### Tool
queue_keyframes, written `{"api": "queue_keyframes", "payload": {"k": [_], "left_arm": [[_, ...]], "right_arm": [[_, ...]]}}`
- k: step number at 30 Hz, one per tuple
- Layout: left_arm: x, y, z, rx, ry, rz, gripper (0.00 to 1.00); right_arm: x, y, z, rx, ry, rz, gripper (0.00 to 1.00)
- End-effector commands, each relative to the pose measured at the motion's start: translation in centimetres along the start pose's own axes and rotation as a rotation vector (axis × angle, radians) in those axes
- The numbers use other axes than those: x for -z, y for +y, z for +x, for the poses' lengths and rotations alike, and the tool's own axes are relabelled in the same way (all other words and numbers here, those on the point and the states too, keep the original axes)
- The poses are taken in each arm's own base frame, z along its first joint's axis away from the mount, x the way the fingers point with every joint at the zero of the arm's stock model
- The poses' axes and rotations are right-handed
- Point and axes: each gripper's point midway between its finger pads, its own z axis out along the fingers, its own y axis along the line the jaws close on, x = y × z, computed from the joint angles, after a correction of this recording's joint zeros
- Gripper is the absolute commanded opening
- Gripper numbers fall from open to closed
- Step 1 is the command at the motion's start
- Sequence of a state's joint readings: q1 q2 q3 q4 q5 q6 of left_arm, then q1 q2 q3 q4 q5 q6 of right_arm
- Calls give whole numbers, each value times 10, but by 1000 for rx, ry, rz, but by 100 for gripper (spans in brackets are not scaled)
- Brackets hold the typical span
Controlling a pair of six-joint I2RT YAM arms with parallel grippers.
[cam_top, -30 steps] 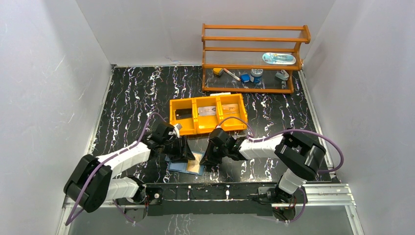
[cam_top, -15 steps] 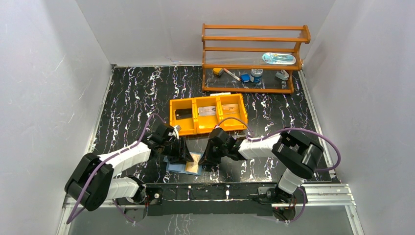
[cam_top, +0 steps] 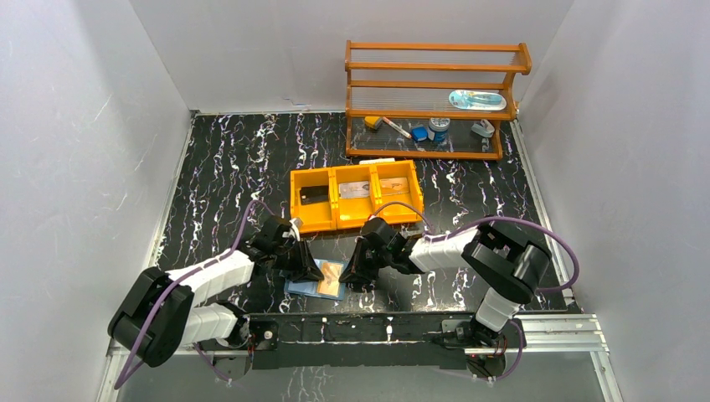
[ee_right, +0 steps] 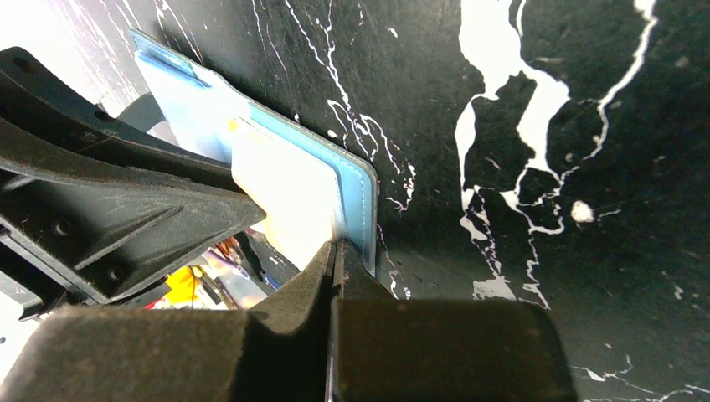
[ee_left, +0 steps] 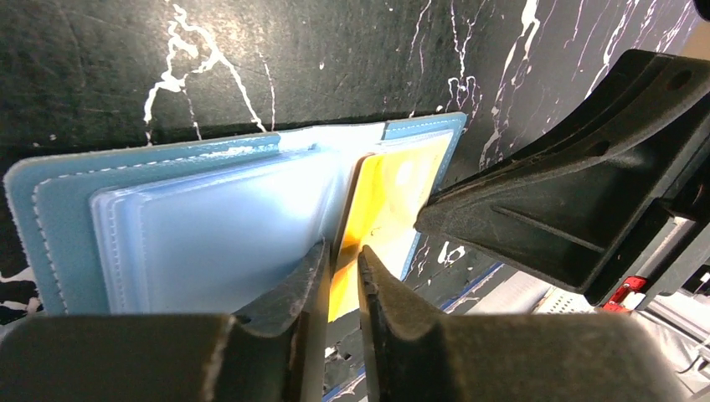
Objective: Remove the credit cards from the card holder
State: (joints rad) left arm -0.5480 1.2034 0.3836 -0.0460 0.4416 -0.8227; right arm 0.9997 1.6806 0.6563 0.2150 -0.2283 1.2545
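The blue card holder lies open on the black marbled table between my two arms, its pale clear slots facing up. An orange credit card sticks out of the right leaf. My left gripper is low at the fold, and its jaws stand narrowly around that card's edge. In the top view it shows as the left gripper. My right gripper is shut on the right edge of the card holder and holds it down. From above, the right gripper sits beside the orange card.
An orange three-compartment tray stands just behind the card holder, with cards inside. A wooden shelf with small items is at the back right. White walls close in both sides. The metal rail runs along the near edge.
My left gripper has dropped lower over the card holder and its jaws have narrowed around the orange card. The right gripper has held its place on the holder's edge.
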Motion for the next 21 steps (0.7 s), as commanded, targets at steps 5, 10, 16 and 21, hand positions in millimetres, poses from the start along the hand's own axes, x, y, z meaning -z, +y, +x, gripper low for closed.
{"api": "queue_keyframes", "payload": {"k": [5,10,16,21], "left_arm": [[4,-43,10,-9,59,211,10],[7,-53,11,-29,68,272,3],[12,-68,16,-57,96,371,0],[14,-72,18,-83,120,389,7]], "right_arm": [[-10,-101,25,-14,58,322,5],[-12,-100,26,-11,64,316,5],[-13,-97,25,-4,65,312,5],[-14,-94,24,3,65,301,6]]}}
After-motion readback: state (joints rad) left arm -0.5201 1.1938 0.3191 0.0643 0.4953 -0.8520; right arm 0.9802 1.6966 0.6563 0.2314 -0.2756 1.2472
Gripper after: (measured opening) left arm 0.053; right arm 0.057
